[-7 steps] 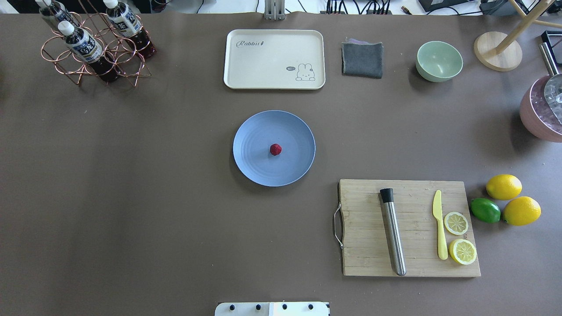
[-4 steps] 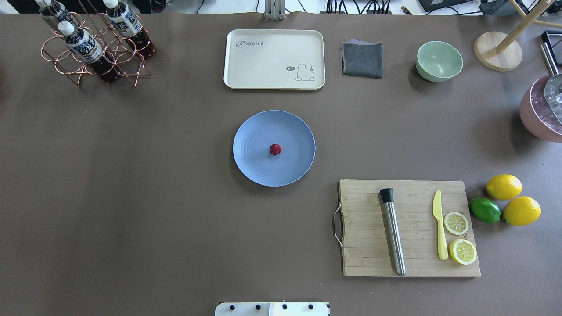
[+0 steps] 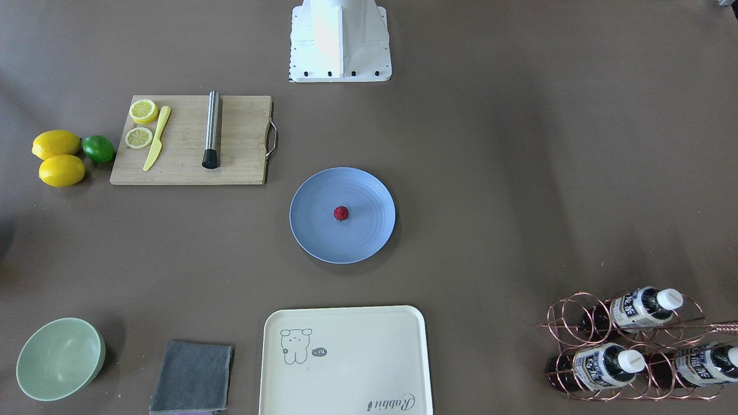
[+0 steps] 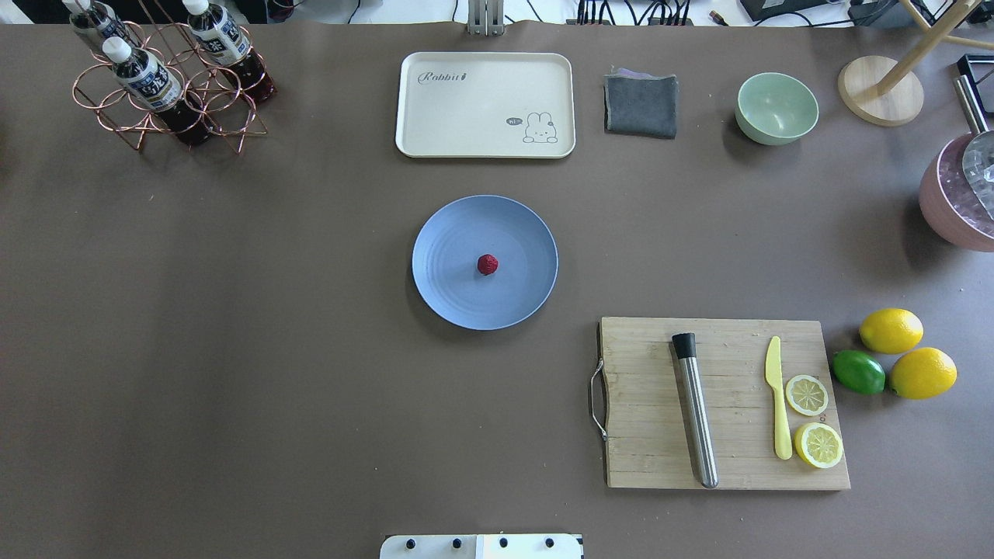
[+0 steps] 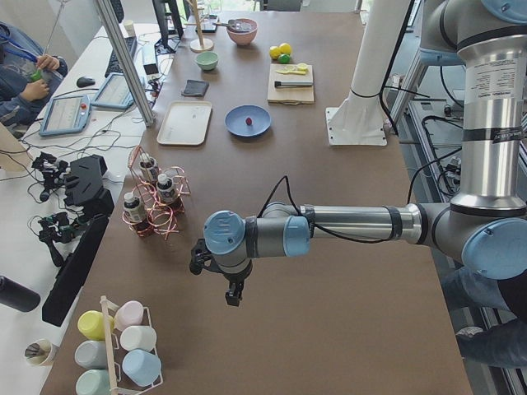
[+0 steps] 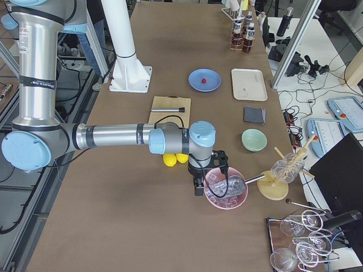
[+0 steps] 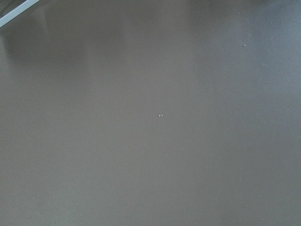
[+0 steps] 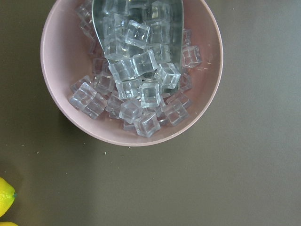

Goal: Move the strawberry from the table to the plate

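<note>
The strawberry (image 4: 487, 265) rests at the centre of the plate (image 4: 450, 295) (placement judged complete). Hold left gripper (image 5: 234, 296) and right gripper (image 6: 197, 188) well clear of the plate; both jaws are open.

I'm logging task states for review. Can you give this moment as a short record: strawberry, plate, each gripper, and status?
strawberry: resting on the plate, near its middle
plate: flat on the table, around mid-table
left gripper: over bare table at the robot's left end, far from the plate; open
right gripper: above the ice bowl at the right end; open
status: strawberry is on the plate; task looks done
</note>
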{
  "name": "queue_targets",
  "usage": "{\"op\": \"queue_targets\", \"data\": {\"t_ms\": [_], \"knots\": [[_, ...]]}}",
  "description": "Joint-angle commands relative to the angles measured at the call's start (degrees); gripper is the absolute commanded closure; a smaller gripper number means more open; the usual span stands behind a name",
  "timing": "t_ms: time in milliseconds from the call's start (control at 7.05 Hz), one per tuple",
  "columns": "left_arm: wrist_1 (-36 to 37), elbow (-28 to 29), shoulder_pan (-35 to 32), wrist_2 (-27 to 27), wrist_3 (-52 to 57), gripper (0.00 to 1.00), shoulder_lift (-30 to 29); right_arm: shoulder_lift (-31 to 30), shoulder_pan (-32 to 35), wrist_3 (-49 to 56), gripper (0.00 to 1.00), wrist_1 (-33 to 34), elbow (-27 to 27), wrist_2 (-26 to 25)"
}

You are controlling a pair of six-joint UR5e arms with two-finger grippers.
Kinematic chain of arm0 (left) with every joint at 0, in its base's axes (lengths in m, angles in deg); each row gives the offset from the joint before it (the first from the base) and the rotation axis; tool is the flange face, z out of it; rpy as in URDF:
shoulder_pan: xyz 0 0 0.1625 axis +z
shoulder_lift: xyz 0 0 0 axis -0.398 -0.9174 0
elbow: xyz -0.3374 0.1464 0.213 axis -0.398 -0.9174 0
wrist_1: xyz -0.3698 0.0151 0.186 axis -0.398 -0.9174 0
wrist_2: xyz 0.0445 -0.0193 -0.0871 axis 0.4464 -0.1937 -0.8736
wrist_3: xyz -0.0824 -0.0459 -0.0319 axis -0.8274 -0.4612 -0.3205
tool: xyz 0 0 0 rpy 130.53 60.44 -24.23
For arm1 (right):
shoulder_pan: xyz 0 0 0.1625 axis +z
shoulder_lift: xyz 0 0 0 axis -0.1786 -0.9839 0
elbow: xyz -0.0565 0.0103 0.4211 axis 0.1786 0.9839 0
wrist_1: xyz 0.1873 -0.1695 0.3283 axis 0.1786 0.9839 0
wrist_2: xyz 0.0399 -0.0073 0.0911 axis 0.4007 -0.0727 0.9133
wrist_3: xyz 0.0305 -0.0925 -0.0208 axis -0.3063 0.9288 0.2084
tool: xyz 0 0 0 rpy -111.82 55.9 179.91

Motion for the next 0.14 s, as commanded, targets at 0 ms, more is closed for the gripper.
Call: {"op": "queue_targets", "data": {"t_ms": [0], "knots": [[-0.1, -0.3, 0.0, 0.1, 0.2, 0.02, 0.0, 0.0, 0.0, 0.0, 0.0, 0.0, 0.0, 0.0]]}}
